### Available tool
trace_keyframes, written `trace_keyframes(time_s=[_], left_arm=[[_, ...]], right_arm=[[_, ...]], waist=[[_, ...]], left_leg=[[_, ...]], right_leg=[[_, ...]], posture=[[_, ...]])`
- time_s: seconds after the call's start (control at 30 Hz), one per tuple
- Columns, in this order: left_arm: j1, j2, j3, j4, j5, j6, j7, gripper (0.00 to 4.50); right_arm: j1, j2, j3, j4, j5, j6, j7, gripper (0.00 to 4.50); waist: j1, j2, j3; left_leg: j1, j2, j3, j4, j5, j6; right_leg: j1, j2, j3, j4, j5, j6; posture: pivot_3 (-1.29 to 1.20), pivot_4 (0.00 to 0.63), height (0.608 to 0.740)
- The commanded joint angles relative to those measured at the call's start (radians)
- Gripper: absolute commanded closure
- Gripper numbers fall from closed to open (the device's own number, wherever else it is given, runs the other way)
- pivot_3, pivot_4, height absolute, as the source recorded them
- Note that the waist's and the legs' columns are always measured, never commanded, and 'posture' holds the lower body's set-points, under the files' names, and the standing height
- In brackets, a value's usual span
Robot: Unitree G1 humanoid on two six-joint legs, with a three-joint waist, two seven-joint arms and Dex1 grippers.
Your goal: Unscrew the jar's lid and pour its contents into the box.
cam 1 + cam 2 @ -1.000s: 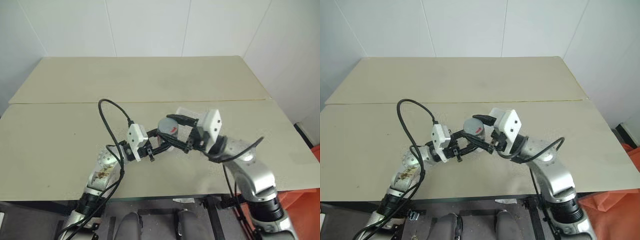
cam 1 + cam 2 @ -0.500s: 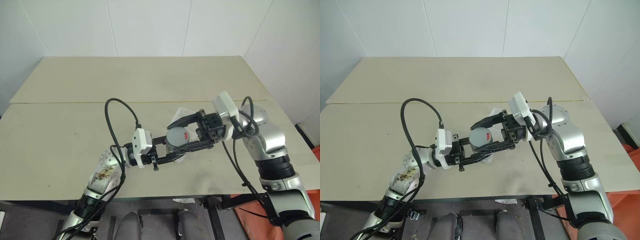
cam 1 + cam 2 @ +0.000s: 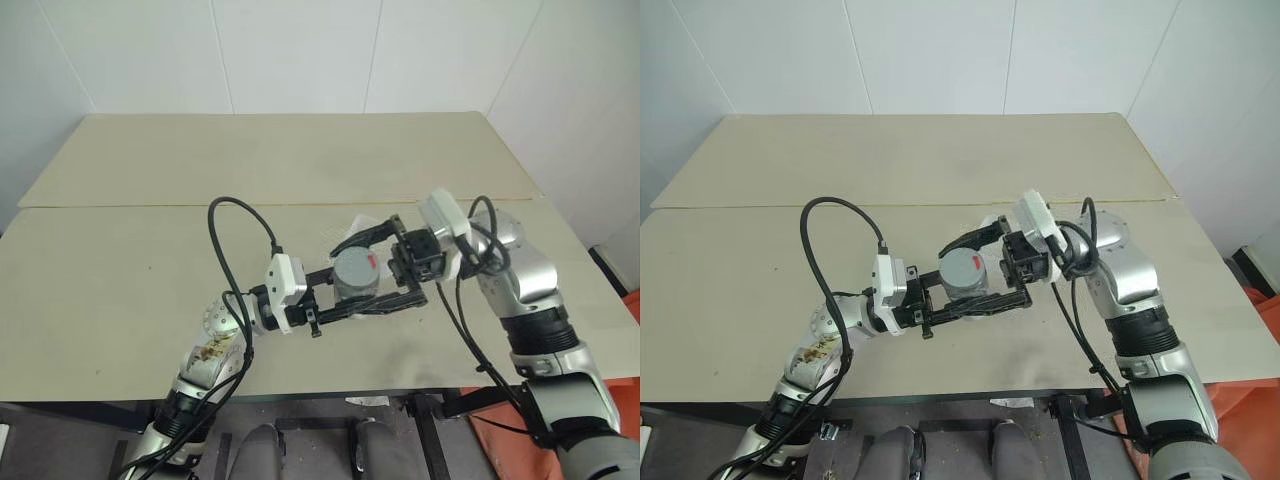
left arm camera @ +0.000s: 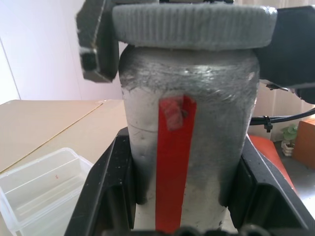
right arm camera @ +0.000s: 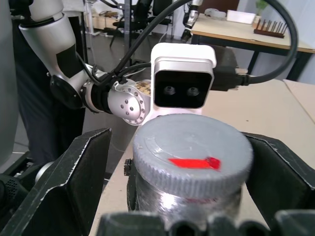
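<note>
Jar (image 3: 356,281) first: it is held up off the bench (image 3: 110,270) between the two arms, near the front edge, standing upright with its long axis vertical, the grey ribbed lid (image 5: 192,154) on top and the base pointing down at the bench. From the left, the left gripper (image 3: 352,298) reaches in level and its fingers (image 4: 108,191) are clamped on the jar's silvery body, one on each flank, with the red label strip facing back along them. On the right, the right gripper (image 3: 372,270) faces the jar from the other side, and its fingers (image 5: 74,182) stand wide apart, one on either side of the lid with daylight between each and the ribbed rim, so the lid is not gripped just now. The lid looks seated square on the jar, so I would judge the unscrewing not finished. To do this step well, the right fingers should close evenly on the ribbed rim, centred so the twist runs about the jar's upright axis, while the left hold stays firm and keeps the jar vertical so nothing spills once the lid lifts. Behind the jar lies the clear box (image 4: 34,187) on the bench, waiting for the pour.
</note>
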Motion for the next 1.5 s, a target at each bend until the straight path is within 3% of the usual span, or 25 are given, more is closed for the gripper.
trace_keyframes(time_s=[0.03, 0.53, 1.5], left_arm=[[-0.025, -0.005, 0.008, 0.003, -0.002, -0.032, -0.009, 2.55], [-0.048, -0.024, -0.003, 0.041, 0.009, -0.054, -0.016, 2.55], [-0.044, -0.008, 0.018, 0.101, 0.018, -0.11, -0.039, 2.55]], right_arm=[[0.002, -0.008, -0.048, -0.038, 0.006, -0.022, -0.024, 0.03], [0.021, 0.047, -0.019, -0.135, -0.076, -0.061, -0.22, 0.03], [0.043, -0.085, -0.13, -0.022, -0.097, -0.133, -0.175, 0.03]], waist=[[0.0, 0.0, 0.0], [-0.001, 0.0, 0.0], [0.0, 0.0, 0.0]], left_leg=[[0.0, 0.0, 0.0, 0.0, 0.0, 0.0], [0.0, 0.0, 0.0, 0.0, 0.0, 0.0], [0.0, 0.0, 0.0, 0.0, 0.0, 0.0]], right_leg=[[0.0, 0.0, 0.0, 0.0, 0.0, 0.0], [0.0, 0.0, 0.0, 0.0, 0.0, 0.0], [0.0, 0.0, 0.0, 0.0, 0.001, -0.001]], posture=[[0.0, 0.15, 0.74], [0.0, 0.15, 0.74], [0.0, 0.15, 0.74]])
